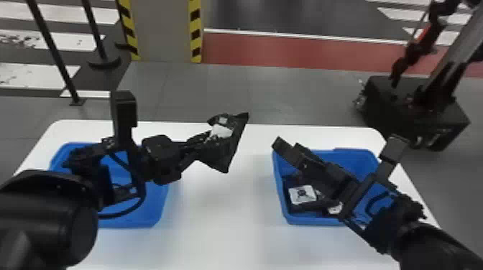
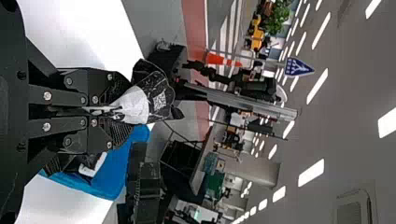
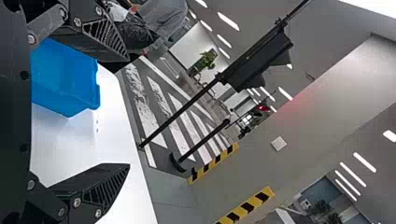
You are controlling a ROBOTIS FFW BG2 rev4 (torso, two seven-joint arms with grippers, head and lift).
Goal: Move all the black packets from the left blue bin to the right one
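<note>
The crinkled black packet (image 2: 161, 86) in the left wrist view looks like glossy plastic film. Both blue rectangular bins, left (image 1: 152, 215) and right (image 1: 282, 201), look like smooth plastic. The white rectangular tabletop (image 1: 215, 222) is smooth with a soft sheen. Matt black fingers (image 3: 105, 37) have rough ridges and shiny metal screws (image 3: 77, 202).

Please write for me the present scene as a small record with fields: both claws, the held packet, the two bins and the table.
left claw: shut on a black packet
held packet: black with white label, in the air between the bins
right claw: open, holding nothing, over the right bin
right bin: blue, black packets with white labels inside
left bin: blue, partly hidden behind the left arm; full contents cannot be told
table: white, under both bins
</note>
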